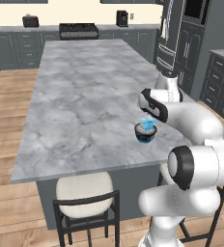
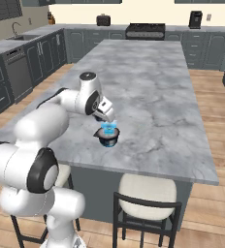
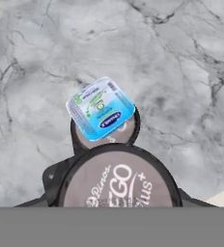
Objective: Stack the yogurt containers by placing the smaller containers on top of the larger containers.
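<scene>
A round dark cup (image 1: 146, 135) (image 2: 108, 139) (image 3: 128, 135), the larger container, stands near the front edge of the marble island. On its pale top lies the smaller light-blue pack (image 1: 146, 124) (image 2: 108, 129) (image 3: 100, 109), turned askew and overhanging the rim. My gripper (image 1: 151, 116) (image 2: 106, 117) (image 3: 116, 195) hovers just above this stack. It is shut on a dark-rimmed yogurt container (image 3: 117, 181) with "GO plus" printed on its lid. A dark finger (image 3: 52, 178) flanks the lid on each side. The held container's body is hidden below its lid.
The marble island (image 1: 85, 96) (image 2: 153, 87) stretches far beyond the stack. Its front edge runs close by, with cushioned stools (image 1: 85, 198) (image 2: 146, 198) below it. A stove (image 1: 78, 30), a toaster (image 1: 30, 20) and a coffee machine (image 1: 122, 18) line the back counter.
</scene>
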